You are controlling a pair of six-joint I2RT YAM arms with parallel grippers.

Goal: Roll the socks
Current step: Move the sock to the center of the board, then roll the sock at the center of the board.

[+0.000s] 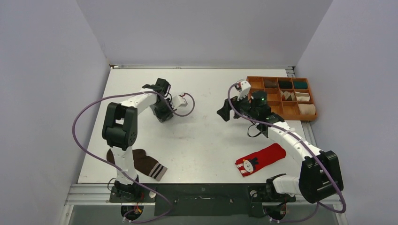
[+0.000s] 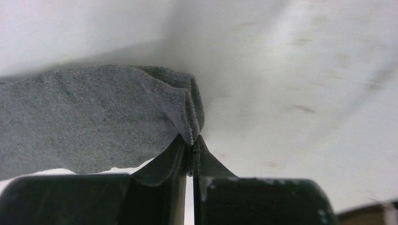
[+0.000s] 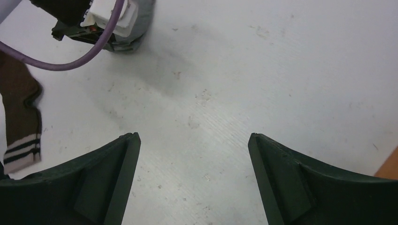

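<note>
In the left wrist view the grey sock point(image 2: 89, 117) lies flat on the white table, and my left gripper point(image 2: 192, 142) is shut on its folded right corner. From above, the left gripper point(image 1: 162, 111) points down at mid-table and covers that sock. My right gripper point(image 1: 225, 110) hovers open over bare table, with nothing between its fingers point(image 3: 119, 159). The dark brown sock with a pale-striped cuff point(image 1: 142, 163) lies near the left arm's base and also shows in the right wrist view as the brown sock point(image 3: 19, 123). The red sock with a white figure point(image 1: 260, 159) lies at front right.
An orange compartment tray point(image 1: 277, 110) stands at the back right and holds rolled bundles in beige, brown and teal. The left arm's purple cable point(image 1: 185, 111) loops beside its wrist. Grey walls close in the table on three sides.
</note>
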